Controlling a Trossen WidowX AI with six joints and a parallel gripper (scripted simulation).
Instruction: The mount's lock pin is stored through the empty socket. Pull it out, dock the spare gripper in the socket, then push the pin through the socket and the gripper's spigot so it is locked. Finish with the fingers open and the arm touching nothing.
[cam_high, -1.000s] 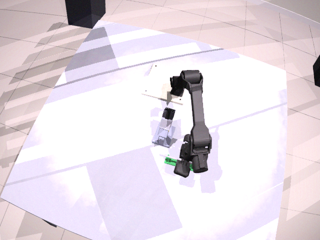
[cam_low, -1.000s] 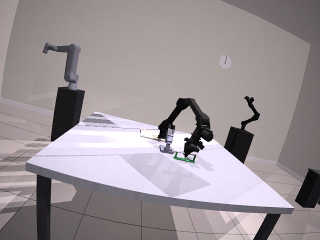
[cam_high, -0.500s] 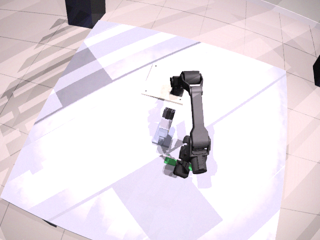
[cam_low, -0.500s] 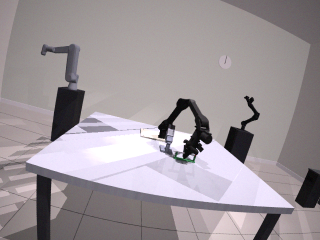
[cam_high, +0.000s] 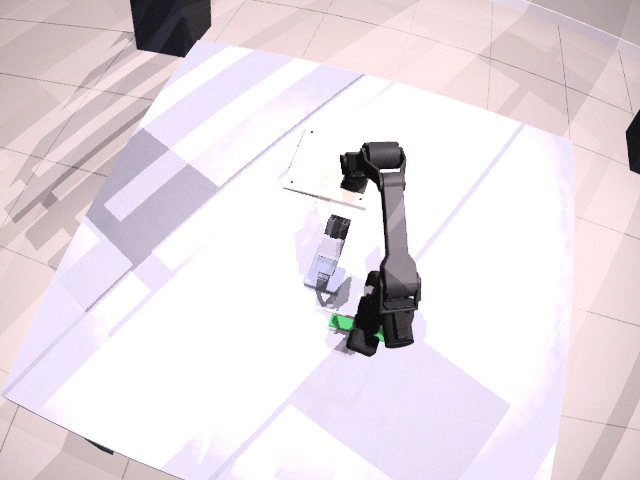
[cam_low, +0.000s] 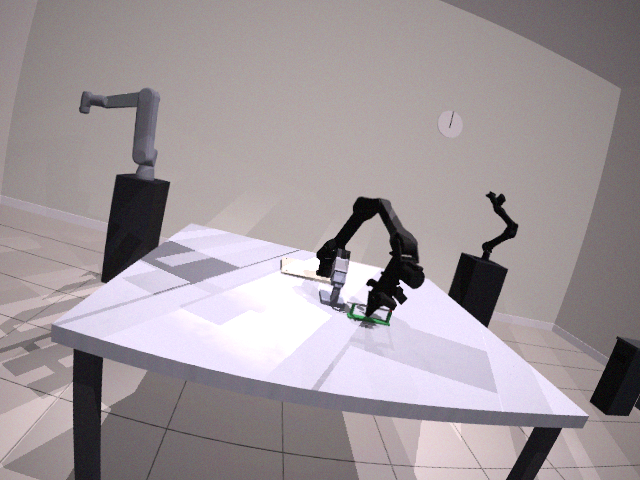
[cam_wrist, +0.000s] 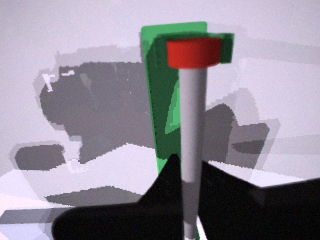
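The lock pin (cam_wrist: 191, 145), a grey shaft with a red head (cam_wrist: 194, 51), lies along a green pad (cam_wrist: 159, 95) (cam_high: 338, 322) (cam_low: 353, 312) on the table. My gripper (cam_wrist: 179, 159) (cam_high: 363, 335) (cam_low: 373, 307) is down on the pad and shut on the pin's shaft near its middle. The red head points toward the wrist camera. The spare gripper (cam_high: 333, 242) (cam_low: 339, 269), a light grey body with a black end, stands upright on the grey mount (cam_high: 321, 280) (cam_low: 330, 298) just left of the pad. The socket's holes are too small to make out.
A beige base plate (cam_high: 310, 170) (cam_low: 294, 267) carries the arm's foot at the back of the white table (cam_high: 155, 335). Black pedestals (cam_low: 133, 227) (cam_low: 475, 286) with other arms stand on the floor around the table.
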